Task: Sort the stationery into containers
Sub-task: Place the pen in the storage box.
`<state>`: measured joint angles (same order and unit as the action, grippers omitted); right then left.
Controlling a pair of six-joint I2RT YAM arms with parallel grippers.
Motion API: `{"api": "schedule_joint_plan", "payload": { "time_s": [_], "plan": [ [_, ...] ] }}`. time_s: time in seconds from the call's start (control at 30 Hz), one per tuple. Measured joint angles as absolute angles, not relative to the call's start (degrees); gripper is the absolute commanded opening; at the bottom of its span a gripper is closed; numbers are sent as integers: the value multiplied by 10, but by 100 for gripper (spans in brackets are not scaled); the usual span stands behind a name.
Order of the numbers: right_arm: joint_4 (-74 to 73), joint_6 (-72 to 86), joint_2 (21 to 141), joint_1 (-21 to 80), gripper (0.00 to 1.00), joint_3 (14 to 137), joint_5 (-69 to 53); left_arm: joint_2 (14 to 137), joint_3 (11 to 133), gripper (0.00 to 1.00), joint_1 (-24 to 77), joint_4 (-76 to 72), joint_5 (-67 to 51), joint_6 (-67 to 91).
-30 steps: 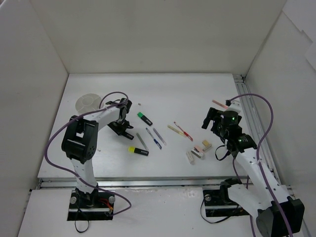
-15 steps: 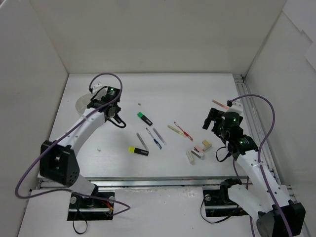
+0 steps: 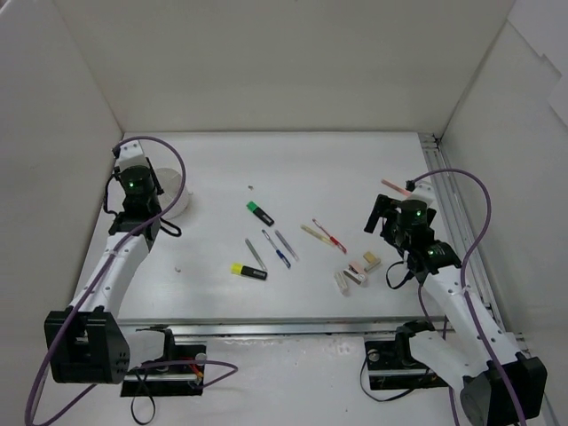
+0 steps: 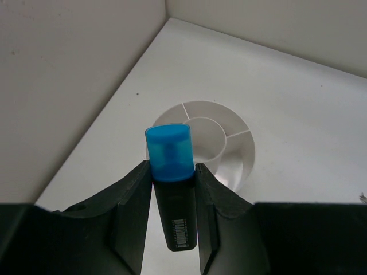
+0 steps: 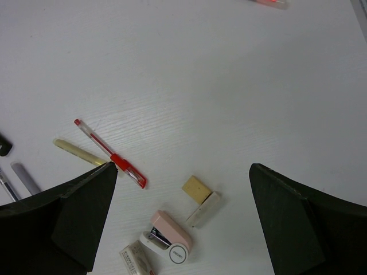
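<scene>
While clamped mid-barrel in the left pincer just above the white tub, likely handles as a light, stiff, slick-sided blue highlighter, best gripped on the black barrel, long axis across the pincer's fingers, cap pointing up; well right of the tub, right pincer gaping wide, empty.

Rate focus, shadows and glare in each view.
Top external: even light, faint shadows, no harsh glare, yellow highlighter tiny. Left wrist: blue-capped highlighter sharp, white tub low-contrast against the table. Right wrist: red pen crisp, right hand's fingers featureless black.
</scene>
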<state>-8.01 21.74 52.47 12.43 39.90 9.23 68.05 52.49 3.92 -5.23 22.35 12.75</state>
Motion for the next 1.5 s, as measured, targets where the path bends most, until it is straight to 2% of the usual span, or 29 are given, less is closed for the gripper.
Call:
{"api": "schedule_joint_plan", "payload": {
  "time_s": [0.23, 0.5, 0.63, 0.77, 1.5],
  "plan": [
    [-80, 209, 538, 124, 98, 399, 110, 756, 544, 0, -4, -154, 165, 50],
    [-80, 207, 583, 124, 98, 402, 119, 909, 691, 0, -5, -181, 318, 39],
    [-80, 207, 603, 124, 98, 405, 122, 980, 769, 0, -12, -149, 400, 62],
    [-80, 205, 615, 124, 98, 412, 129, 1028, 821, 0, -24, -106, 434, 99],
    [-79, 192, 637, 124, 98, 417, 164, 1167, 881, 0, -37, -88, 436, 175]
  ]
}}
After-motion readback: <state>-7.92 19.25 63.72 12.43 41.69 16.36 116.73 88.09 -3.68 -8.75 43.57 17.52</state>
